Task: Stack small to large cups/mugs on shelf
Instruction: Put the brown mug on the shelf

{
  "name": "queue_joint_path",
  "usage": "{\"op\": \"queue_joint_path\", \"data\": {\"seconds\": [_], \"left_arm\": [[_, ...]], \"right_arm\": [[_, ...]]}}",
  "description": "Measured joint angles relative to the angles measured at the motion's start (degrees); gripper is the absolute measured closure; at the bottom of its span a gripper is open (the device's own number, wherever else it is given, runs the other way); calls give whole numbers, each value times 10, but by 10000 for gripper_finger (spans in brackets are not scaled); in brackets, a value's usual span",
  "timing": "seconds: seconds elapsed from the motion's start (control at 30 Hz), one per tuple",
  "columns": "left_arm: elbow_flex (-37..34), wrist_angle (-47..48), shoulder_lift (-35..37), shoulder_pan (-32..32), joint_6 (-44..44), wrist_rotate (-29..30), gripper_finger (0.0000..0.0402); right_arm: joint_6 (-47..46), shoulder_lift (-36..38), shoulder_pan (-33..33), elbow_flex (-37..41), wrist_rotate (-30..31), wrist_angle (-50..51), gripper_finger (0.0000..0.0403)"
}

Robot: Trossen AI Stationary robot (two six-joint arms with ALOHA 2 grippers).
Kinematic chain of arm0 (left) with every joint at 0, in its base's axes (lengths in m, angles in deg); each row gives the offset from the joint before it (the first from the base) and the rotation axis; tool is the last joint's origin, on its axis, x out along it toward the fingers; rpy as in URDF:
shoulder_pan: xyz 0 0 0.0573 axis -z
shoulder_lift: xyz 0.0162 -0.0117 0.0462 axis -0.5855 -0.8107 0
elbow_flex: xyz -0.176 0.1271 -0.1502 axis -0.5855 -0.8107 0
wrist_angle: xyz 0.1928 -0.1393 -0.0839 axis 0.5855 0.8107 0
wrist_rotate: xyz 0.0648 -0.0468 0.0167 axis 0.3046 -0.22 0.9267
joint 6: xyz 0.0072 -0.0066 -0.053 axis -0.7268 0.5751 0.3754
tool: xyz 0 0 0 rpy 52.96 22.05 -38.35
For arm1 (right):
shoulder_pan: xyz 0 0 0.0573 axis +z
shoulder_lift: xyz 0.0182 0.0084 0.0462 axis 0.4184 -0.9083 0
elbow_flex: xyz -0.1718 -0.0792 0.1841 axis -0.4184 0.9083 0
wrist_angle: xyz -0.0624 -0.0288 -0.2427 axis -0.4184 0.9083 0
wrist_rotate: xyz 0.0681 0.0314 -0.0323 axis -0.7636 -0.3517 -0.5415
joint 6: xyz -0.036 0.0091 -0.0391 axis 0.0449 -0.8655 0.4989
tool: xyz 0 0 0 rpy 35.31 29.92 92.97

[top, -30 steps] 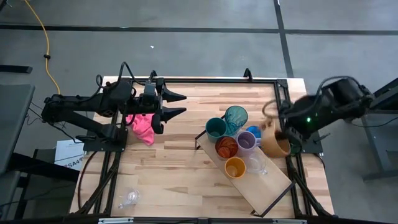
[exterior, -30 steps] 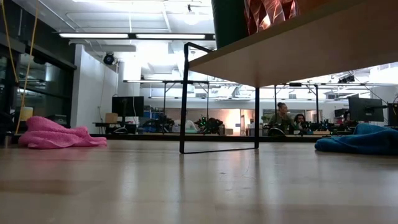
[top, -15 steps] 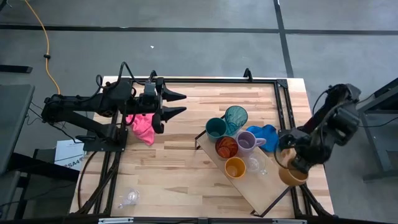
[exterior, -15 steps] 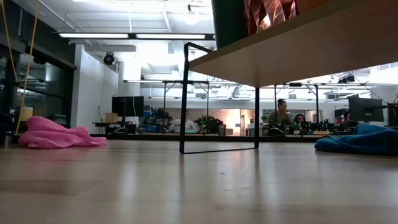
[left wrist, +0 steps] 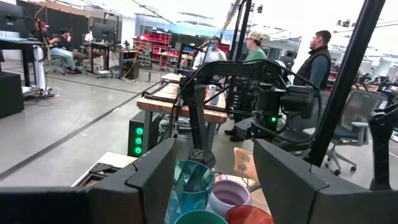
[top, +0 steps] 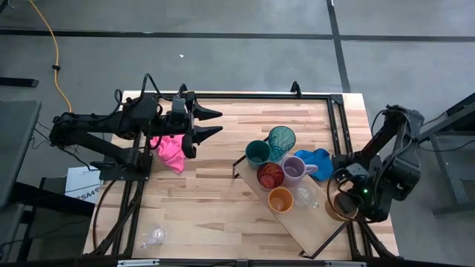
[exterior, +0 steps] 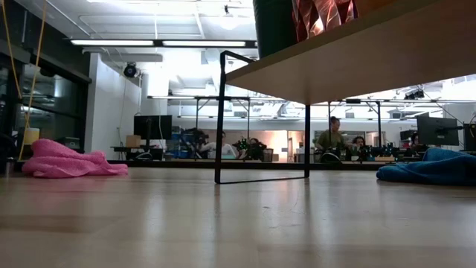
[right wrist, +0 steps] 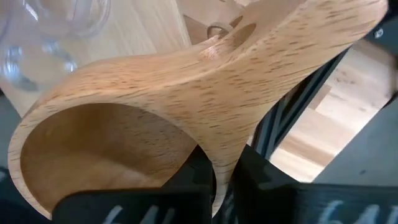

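The light-wood shelf (top: 315, 222) stands aslant on the table's right half. On it stand a green cup (top: 257, 153), a teal tumbler (top: 281, 139), an orange mug (top: 270, 176), a purple mug (top: 295, 167), a yellow mug (top: 280, 199) and a clear glass (top: 306, 196). My right gripper (top: 352, 201) is shut on a tan wooden mug (top: 342, 206) beside the shelf's near right end, over the table's right edge. My left gripper (top: 217, 123) is open and empty at the far left, pointing at the cups; they show between its fingers in the left wrist view (left wrist: 189, 183). My right gripper pinches the tan mug's rim between its two fingers (right wrist: 252, 180). The mug is held tilted, its open mouth (right wrist: 93, 149) showing toward the wrist camera. It seems lifted clear of the table.
A pink cloth (top: 169, 150) lies under my left arm. A blue cloth (top: 318, 159) lies by the shelf's far right side. Another clear glass (top: 154, 236) lies near the table's near left corner. The black table frame (top: 338, 122) runs along the right edge. People sit in the room behind (exterior: 327, 141).
My right gripper has carried the tan mug from beside the blue cloth toward the table's near edge, along the shelf's right side. The mug has turned about so that its mouth now faces more upward.
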Motion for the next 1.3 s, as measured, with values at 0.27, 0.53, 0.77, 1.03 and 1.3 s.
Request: {"op": "queue_joint_path", "data": {"seconds": [0.27,0.53,0.77,1.03,1.3], "left_arm": [[0,0,0,0,2,0,197],[0,0,0,0,2,0,197],[0,0,0,0,2,0,197],[0,0,0,0,2,0,197],[0,0,0,0,2,0,197]], "right_arm": [[-49,-26,-2,0,-6,-2,400],[-45,-59,-24,0,-9,-35,400],[-50,-86,-32,0,-17,-43,400],[-63,-104,-32,0,-41,-39,394],[-67,-104,-40,0,-41,-47,372]]}}
